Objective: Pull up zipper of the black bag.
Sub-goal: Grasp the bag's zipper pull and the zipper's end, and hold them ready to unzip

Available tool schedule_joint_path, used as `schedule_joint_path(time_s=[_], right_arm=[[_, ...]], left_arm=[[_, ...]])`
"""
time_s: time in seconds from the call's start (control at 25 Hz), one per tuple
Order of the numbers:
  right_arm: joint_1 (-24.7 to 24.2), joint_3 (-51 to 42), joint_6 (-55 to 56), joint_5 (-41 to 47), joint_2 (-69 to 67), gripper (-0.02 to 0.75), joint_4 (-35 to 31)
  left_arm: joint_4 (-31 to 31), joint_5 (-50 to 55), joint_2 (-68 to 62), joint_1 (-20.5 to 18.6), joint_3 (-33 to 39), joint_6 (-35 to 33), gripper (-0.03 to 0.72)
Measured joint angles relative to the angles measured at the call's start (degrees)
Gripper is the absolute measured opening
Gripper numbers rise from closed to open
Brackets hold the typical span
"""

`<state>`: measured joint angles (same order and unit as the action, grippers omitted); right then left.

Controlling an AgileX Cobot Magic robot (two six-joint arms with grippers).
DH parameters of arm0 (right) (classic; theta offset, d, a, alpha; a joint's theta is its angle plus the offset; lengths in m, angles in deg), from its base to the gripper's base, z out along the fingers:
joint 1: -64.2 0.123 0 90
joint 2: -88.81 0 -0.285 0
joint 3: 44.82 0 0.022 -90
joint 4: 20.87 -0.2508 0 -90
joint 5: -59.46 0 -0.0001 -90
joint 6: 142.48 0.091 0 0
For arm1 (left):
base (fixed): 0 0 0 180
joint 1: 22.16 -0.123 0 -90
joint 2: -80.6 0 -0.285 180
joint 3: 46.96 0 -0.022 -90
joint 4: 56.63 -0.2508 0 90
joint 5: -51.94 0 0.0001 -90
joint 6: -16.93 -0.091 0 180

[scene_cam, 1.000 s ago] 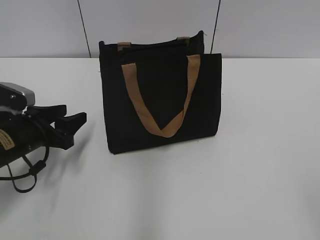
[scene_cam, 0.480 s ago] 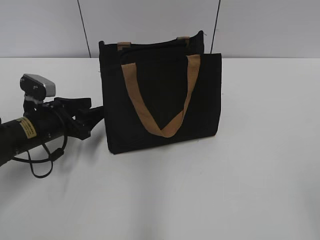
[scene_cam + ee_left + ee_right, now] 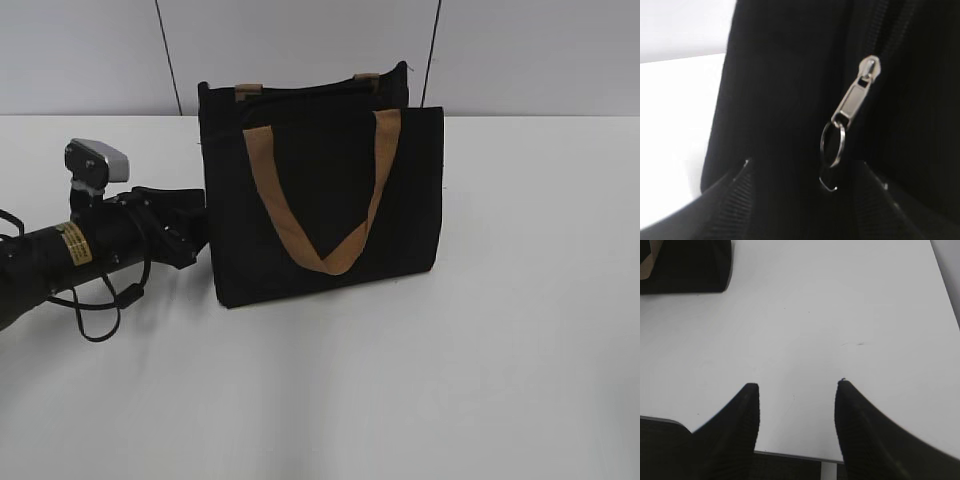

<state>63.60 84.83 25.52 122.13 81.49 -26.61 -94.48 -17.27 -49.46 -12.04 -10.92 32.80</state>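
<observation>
Left gripper [image 3: 195, 232] meets the black bag [image 3: 320, 200] at its nine-o'clock end, jaws spread around the zipper [image 3: 852, 102]; right gripper [image 3: 796, 390] gapes, holding nothing.

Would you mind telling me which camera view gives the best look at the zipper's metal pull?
The left wrist view: the silvery zipper pull fills the frame's middle, its ring hanging against the black bag. In the exterior view the pull cannot be made out; the left gripper covers that end. The right wrist view catches only a bag corner.
</observation>
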Motion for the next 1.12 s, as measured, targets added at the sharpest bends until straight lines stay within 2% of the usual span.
schedule_joint_path(time_s=[0.28, 0.6, 1.0, 1.12], right_arm=[[0.0, 0.0, 0.01, 0.0, 0.0, 0.377, 0.0], [0.0, 0.0, 0.23, 0.0, 0.0, 0.377, 0.0], [0.0, 0.0, 0.27, 0.0, 0.0, 0.377, 0.0], [0.0, 0.0, 0.27, 0.0, 0.0, 0.377, 0.0]], left_arm=[[0.26, 5.55, -0.02, 2.66, -2.7, 0.06, 0.419], [1.86, 9.09, -0.02, 2.83, -3.24, 0.07, 0.368], [2.05, 9.53, -0.02, 2.83, -3.24, 0.12, 0.235], [2.05, 9.53, -0.02, 2.83, -3.24, 0.12, 0.17]])
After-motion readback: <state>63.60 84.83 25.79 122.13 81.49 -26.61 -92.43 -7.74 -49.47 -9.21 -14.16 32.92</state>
